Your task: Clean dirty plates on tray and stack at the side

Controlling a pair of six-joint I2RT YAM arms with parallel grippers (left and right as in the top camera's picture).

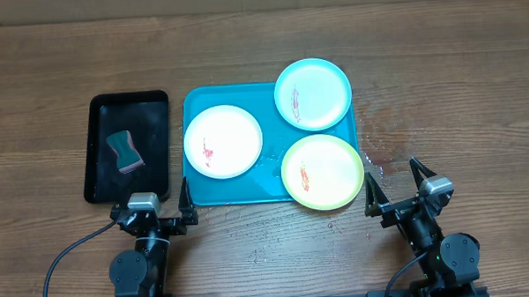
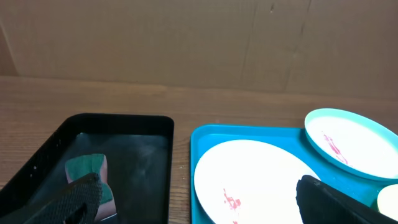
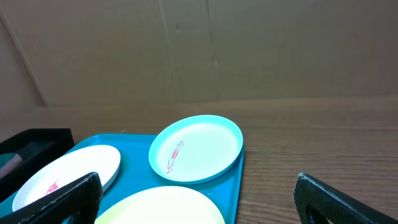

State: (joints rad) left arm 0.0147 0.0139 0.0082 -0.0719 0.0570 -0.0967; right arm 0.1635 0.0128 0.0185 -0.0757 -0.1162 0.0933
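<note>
Three smeared round plastic plates on one teal rectangular plastic tray point(image 1: 270, 191): white plate point(image 1: 223, 141), pale blue-mint plate point(image 1: 312, 94), yellow-green plate point(image 1: 323, 171).
Left gripper point(image 1: 150, 202) and right gripper point(image 1: 392, 175), near the tray, both spread wide, holding and touching nothing.

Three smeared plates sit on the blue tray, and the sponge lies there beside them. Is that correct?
No. The sponge lies in the black tray, left of the blue tray, as the overhead view shows. The three smeared plates do sit on the blue tray.

No readable text, no labels, no brand marks, no numbers or signs in any view
</note>
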